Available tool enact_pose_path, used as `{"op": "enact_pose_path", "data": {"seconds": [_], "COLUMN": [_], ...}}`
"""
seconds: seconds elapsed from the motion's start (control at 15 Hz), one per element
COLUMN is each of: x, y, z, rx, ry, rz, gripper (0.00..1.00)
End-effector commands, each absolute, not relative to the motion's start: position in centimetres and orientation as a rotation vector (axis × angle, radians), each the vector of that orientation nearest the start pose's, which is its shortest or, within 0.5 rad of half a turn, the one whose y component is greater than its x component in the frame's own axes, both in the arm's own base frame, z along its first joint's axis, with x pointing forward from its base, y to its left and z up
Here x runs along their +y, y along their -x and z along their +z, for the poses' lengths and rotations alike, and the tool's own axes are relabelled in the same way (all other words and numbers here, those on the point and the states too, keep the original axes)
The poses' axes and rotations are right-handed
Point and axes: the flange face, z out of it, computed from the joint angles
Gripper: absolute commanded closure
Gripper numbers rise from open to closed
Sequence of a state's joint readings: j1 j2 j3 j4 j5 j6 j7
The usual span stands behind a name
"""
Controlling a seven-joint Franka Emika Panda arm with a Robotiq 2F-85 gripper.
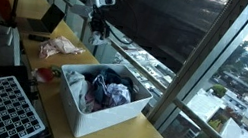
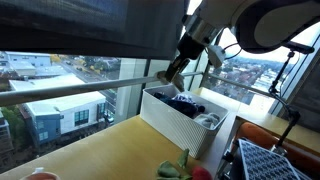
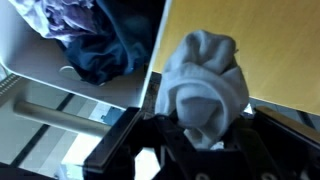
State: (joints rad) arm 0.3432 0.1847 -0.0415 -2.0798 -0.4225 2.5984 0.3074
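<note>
Gripper pinches a bunched grey sock at centre frame, above the tabletop beside the bin; light, limp and soft, it looks best held by its thick fold.

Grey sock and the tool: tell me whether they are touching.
Touching. The wrist view shows the grey sock bunched inside the tool, pressed against its dark sides with no gap showing.
</note>
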Motion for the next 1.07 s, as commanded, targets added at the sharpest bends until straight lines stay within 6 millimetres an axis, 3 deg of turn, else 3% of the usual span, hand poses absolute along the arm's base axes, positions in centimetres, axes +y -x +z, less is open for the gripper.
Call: {"op": "enact_pose_path", "data": {"seconds": [0.0,0.2,0.27,0.4,0.53,0.67,0.87,1.0], "x": [12.5,7.7,6.6,5.6,6.2,8.6,15.8,20.8], "y": [-56.4,-56.0,-55.8,-55.2,-54.3,-52.7,-49.0,-46.3], "z": [37.0,35.5,35.2,34.7,34.6,34.6,32.8,31.1], "rx": [-0.407,-0.309,-0.272,-0.231,-0.233,-0.284,-0.434,-0.514], "ry": [3.283,3.345,3.355,3.35,3.336,3.297,3.225,3.195], "rz": [-0.64,-0.602,-0.588,-0.576,-0.577,-0.596,-0.59,-0.556], "gripper": [0.98,0.98,0.65,0.57,0.45,0.3,0.07,0.0]}}
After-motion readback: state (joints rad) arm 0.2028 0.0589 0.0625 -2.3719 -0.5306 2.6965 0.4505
